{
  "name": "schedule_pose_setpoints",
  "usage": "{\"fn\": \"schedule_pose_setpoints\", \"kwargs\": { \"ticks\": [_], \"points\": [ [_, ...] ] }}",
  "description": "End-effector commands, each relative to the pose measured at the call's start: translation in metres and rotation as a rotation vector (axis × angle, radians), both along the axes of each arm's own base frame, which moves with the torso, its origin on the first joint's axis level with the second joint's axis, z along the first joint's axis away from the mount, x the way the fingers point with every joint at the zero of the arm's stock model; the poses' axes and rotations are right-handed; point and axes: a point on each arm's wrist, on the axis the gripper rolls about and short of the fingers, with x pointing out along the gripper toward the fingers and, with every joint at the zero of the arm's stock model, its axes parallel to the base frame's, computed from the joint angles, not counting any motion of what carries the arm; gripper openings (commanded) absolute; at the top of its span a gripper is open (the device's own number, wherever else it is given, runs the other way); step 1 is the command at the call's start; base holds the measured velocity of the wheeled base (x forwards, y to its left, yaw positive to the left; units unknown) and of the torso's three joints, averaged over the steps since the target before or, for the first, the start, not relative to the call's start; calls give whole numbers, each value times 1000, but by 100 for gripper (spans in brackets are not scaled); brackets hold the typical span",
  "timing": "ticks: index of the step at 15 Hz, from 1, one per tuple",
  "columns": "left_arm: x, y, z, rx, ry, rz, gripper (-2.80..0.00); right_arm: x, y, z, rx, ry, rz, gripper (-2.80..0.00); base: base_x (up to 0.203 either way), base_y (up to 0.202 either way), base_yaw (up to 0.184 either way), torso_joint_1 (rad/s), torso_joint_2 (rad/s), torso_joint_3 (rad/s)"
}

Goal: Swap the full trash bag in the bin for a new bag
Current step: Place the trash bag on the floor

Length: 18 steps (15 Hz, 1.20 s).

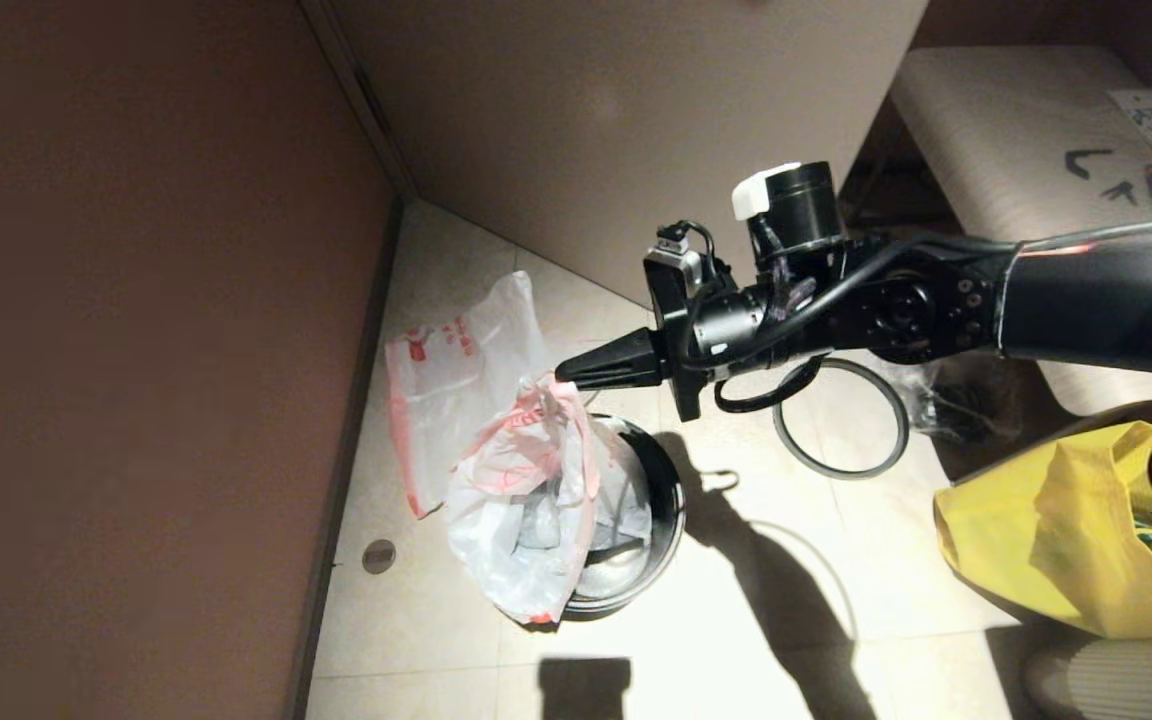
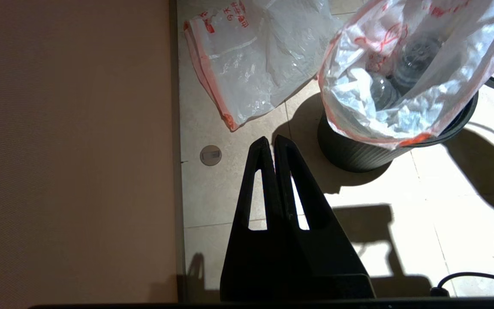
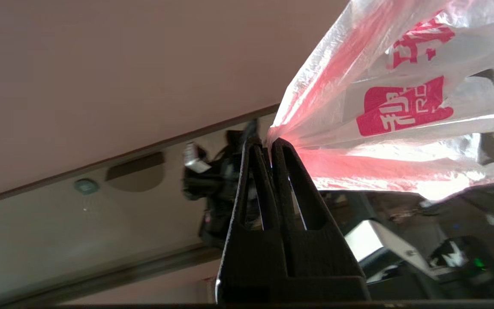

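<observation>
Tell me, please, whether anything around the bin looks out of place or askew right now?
Yes. The grey rim ring lies on the floor apart from the bin, and the full trash bag hangs half out over the bin's edge, pinched at its top by the right gripper. The new bag lies flat by the wall.

right end effector [image 1: 568, 374]: pinched on the bunched top of the full trash bag [image 1: 526, 500]
bin [image 1: 664, 500]: on the floor — bag partly inside
new bag [image 1: 446, 380]: flat beside it
rim ring [image 1: 842, 418]: apart, near yellow tote [image 1: 1046, 540]
</observation>
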Motion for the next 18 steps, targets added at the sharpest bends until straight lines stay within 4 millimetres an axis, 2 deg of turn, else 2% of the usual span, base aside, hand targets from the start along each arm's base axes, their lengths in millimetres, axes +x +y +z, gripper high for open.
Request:
{"fn": "schedule_pose_setpoints", "kwargs": {
  "ticks": [1,9,10,11,13,15,16,18],
  "points": [
    [0,0,-2,0,6,0,-280,-12,-6,22,30,-32,6,-280,0,0,0,0,0,0],
    [0,0,-2,0,6,0,-280,-49,-39,98,180,-148,-35,-280,0,0,0,0,0,0],
    [0,0,-2,0,6,0,-280,-43,-43,95,176,-144,-56,-280,0,0,0,0,0,0],
    [0,0,-2,0,6,0,-280,-33,-41,83,155,-123,-90,-280,0,0,0,0,0,0],
    [0,0,-2,0,6,0,-280,-5,-33,47,83,-86,-217,-280,0,0,0,0,0,0],
    [0,0,-2,0,6,0,-280,19,-28,6,-34,-119,-364,0,0,0,0,0,0,0],
    [0,0,-2,0,6,0,-280,26,-27,-12,-113,-159,-434,0,0,0,0,0,0,0],
    [0,0,-2,0,6,0,-280,25,-29,-42,-262,-217,-498,0,0,0,0,0,0,0]
  ]
}}
